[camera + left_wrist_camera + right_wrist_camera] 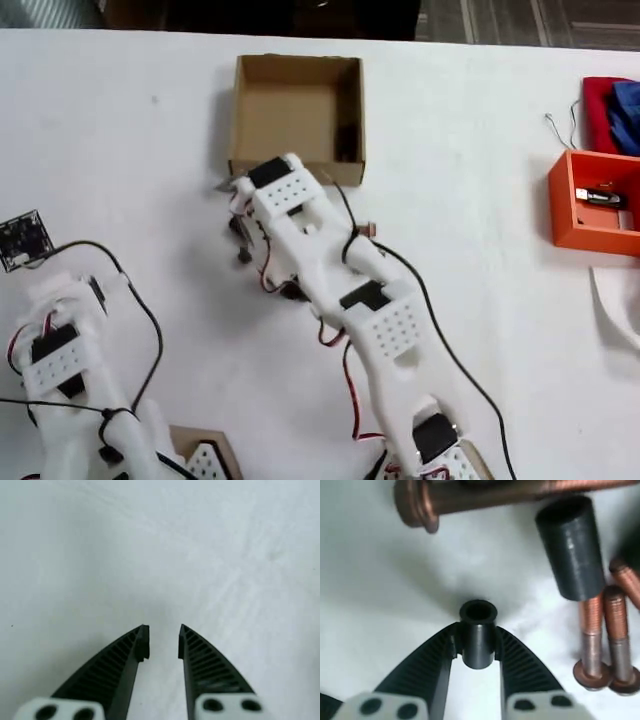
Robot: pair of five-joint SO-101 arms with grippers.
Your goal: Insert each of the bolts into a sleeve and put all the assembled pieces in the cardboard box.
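In the right wrist view my right gripper [477, 644] is shut on a small black sleeve [478, 630], its open bore facing the camera. Around it lie copper bolts: one long bolt [485, 497] lies across, two more bolts [605, 645] lie side by side with heads toward the camera. A larger black sleeve [571, 550] lies beside them. In the high view this arm [290, 205] stands just in front of the cardboard box [298, 110], hiding the parts. My left gripper [163, 642] is open over bare white table, holding nothing; its arm [60, 350] sits at the front left.
An orange tray [590, 205] with a small device stands at the right edge, red and blue cloth [610, 110] behind it. A small circuit board [20, 240] lies at the far left. Black cables trail from both arms over the white table [480, 140].
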